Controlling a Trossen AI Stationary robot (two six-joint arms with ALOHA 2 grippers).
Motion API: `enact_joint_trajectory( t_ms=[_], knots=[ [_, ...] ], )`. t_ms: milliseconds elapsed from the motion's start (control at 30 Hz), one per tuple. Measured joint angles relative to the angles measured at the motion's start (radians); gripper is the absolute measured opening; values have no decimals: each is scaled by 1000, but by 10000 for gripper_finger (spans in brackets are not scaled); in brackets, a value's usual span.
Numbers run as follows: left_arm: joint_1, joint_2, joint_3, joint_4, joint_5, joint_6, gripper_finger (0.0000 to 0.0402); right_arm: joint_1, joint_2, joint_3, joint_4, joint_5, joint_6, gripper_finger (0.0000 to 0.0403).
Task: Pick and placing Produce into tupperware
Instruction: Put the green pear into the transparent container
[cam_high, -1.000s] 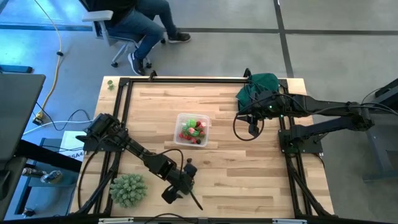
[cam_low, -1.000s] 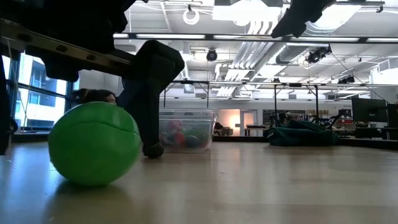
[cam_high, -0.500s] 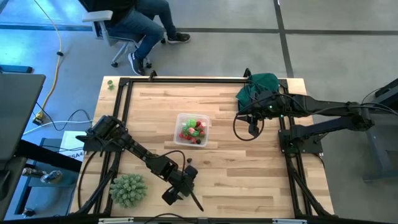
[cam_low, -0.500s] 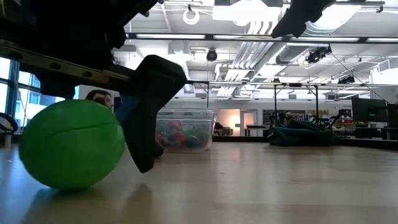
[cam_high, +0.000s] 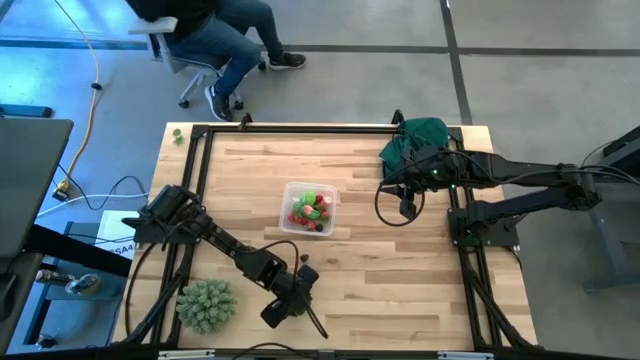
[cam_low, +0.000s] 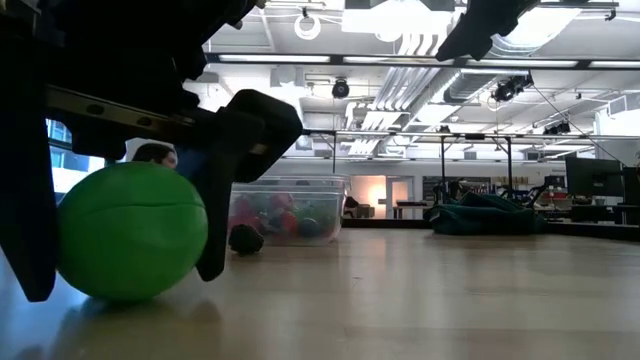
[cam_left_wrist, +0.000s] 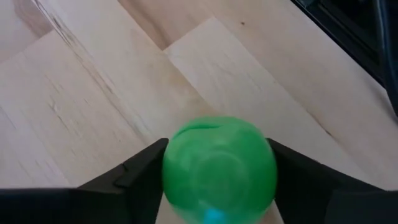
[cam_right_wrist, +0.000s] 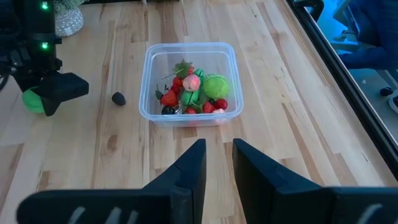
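A bright green ball of produce rests on the wood near the table's front edge. My left gripper points steeply down over it, open, one finger on each side of the ball. A small dark piece of produce lies on the wood between the ball and the tupperware. This clear box at mid table holds several red, green and pink pieces. My right gripper hangs high at the right, narrowly open, holding nothing. My left gripper's fingers stand close against the green ball's two opposite sides, slanting down from above. I cannot tell whether they touch it. The ball's underside stays on the table.
A large spiky pale-green potted plant sits at the front left corner. A dark green cloth lies at the far right. A black frame borders the table. A seated person is beyond the far edge.
My left gripper has sunk toward the table so that its fingers now stand on either side of the green ball. The ball has shifted a little toward the table's left and stays on the wood.
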Motion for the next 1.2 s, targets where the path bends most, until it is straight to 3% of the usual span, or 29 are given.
enact_joint_trajectory(
  t_ms=[200,467,767,1033,1200],
  knots=[
    [0,0,0,1,1,1,220,0,0,0,0,0,0,68],
    [0,0,0,11,6,0,257,0,0,0,0,0,0,68],
    [0,0,0,12,8,-1,208,0,0,0,0,0,0,68],
    [0,0,0,13,12,-4,238,0,0,0,0,0,0,68],
    [0,0,0,12,13,-5,222,0,0,0,0,0,0,68]
  ],
)
